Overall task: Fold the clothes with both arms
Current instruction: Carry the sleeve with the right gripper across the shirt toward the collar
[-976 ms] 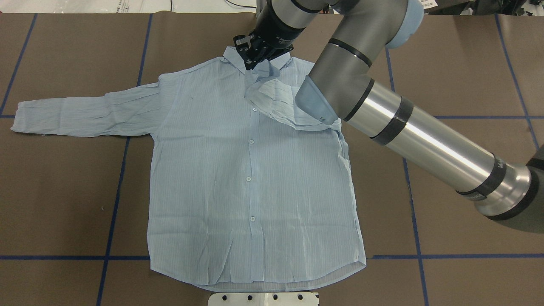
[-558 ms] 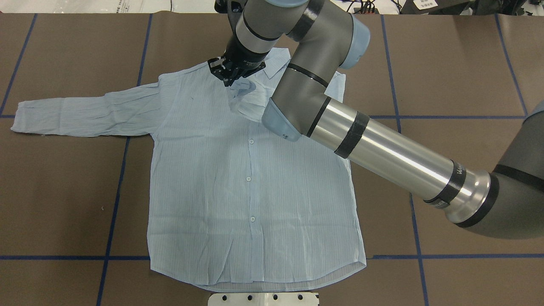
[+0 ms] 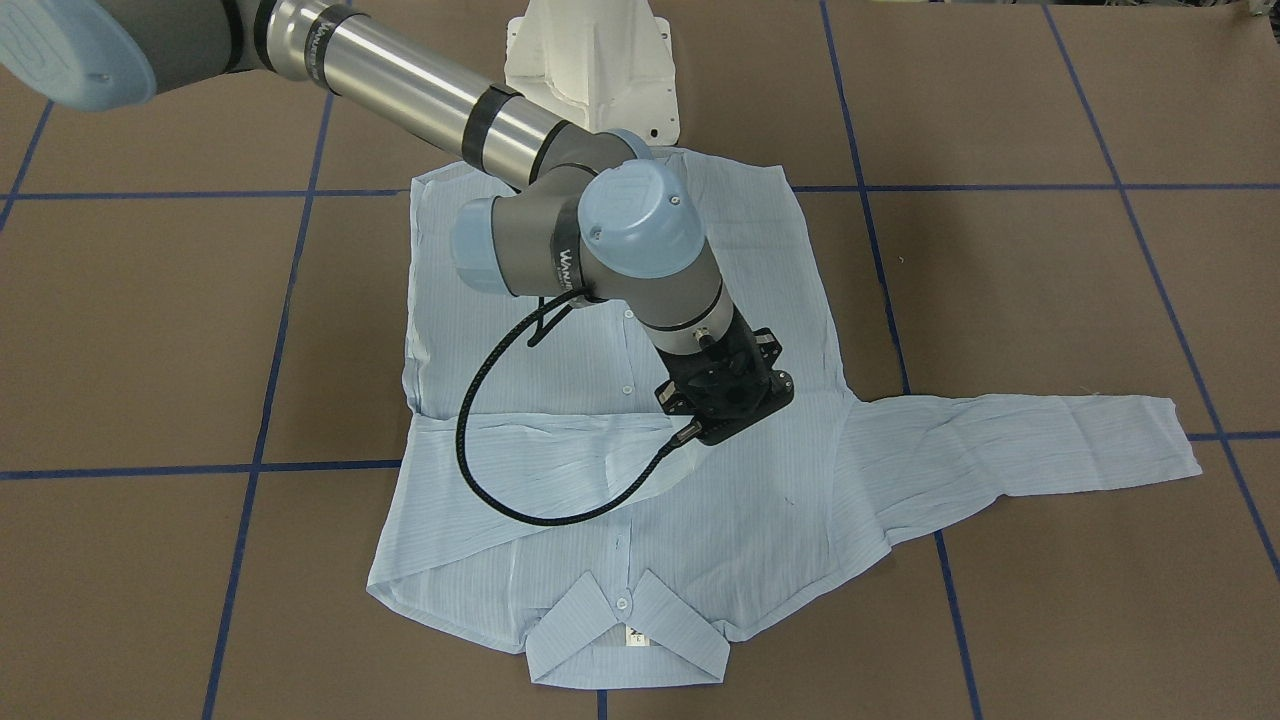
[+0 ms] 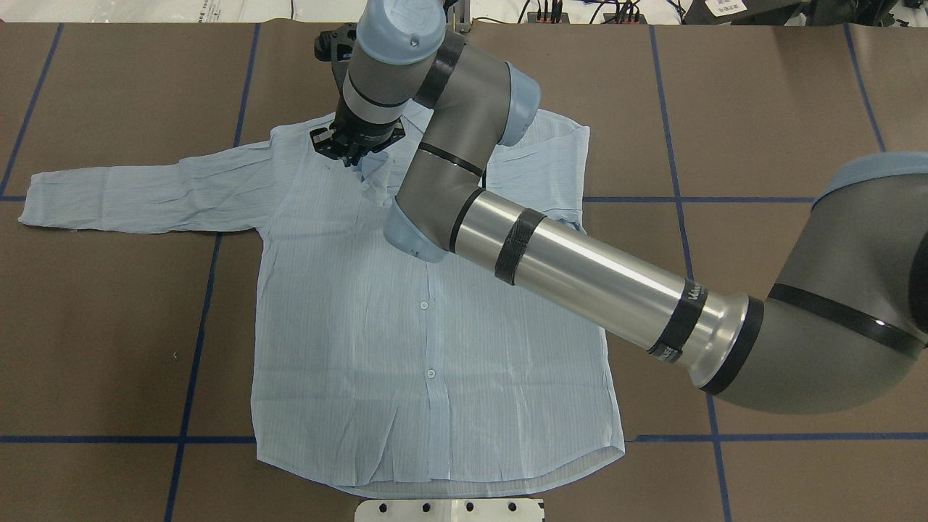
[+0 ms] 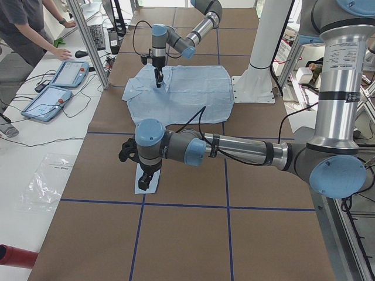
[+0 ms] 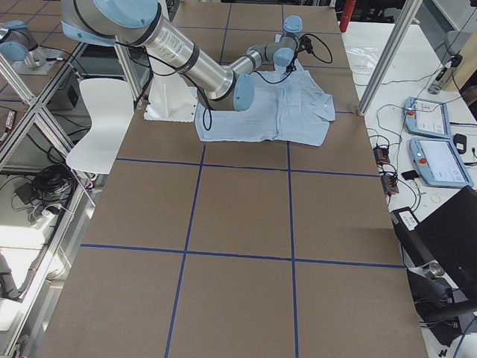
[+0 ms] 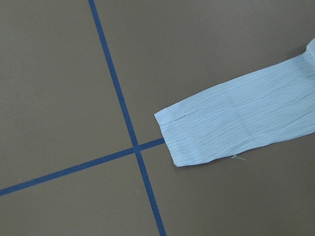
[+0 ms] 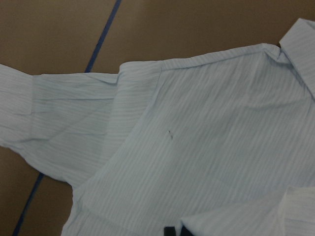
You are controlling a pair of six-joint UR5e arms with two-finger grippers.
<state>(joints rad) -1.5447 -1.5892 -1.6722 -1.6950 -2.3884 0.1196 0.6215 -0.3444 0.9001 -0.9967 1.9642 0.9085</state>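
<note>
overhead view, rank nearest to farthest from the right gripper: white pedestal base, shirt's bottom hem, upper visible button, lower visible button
From the right gripper, on the shirt near its shoulder:
1. Upper button, at mid-chest.
2. Lower button, further toward the hem.
3. Bottom hem, the shirt's near edge.
4. White pedestal base, just beyond the hem at the view's bottom edge.

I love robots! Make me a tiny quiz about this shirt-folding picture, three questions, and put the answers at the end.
1. True or false: the right gripper is over the striped shirt.
2. How many sleeves lie stretched straight out to the side? A) none, B) one, C) two.
3. Fill in the gap: the left gripper hangs above the outstretched sleeve's ____.
Key: 1 true; 2 B; 3 cuff.
</note>
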